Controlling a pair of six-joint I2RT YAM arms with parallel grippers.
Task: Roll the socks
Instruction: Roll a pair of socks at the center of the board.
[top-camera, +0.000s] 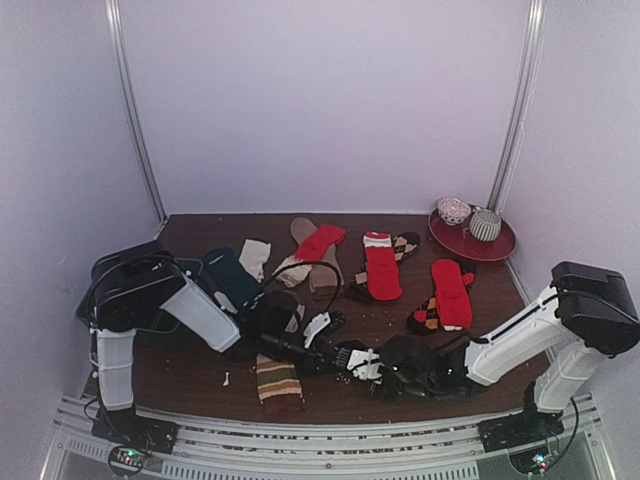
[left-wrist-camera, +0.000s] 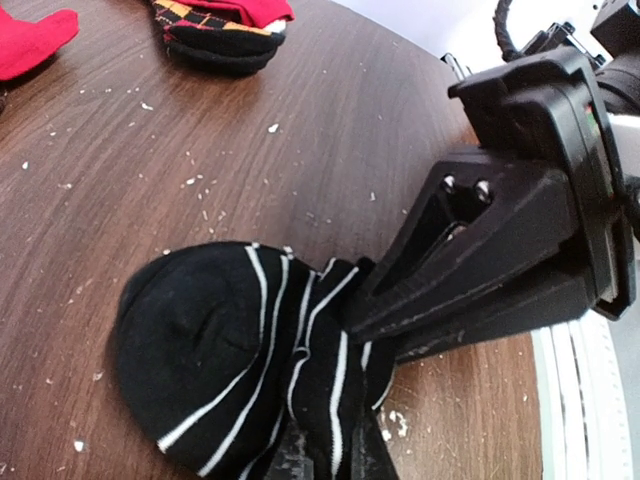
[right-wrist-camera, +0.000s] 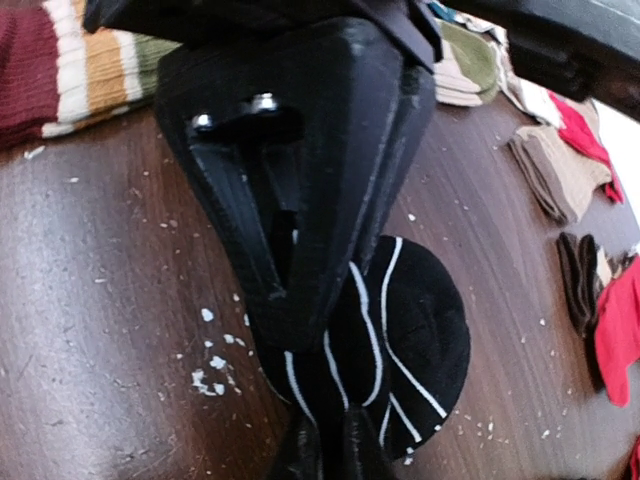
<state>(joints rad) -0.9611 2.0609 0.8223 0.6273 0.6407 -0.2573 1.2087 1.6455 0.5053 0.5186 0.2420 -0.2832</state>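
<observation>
1. Socks (top-camera: 382, 268) lie scattered over my table (top-camera: 330, 398) seen from above; the striped sock (top-camera: 365, 368) sits near the front edge, between my left gripper (top-camera: 345, 358) and right gripper (top-camera: 387, 370).
2. From the left wrist, my right gripper's jaws are pinched together on the striped sock's bunched end, its rounded end flat on the table.
3. From the right wrist, my left gripper is clamped tight on that same bunched end.

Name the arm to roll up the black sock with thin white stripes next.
Right, probably. Both grippers are shut on the black sock with thin white stripes, but a tan, brown-striped sock lies close beside the left gripper, crowding it; the right gripper has only wooden table beside it.
</observation>
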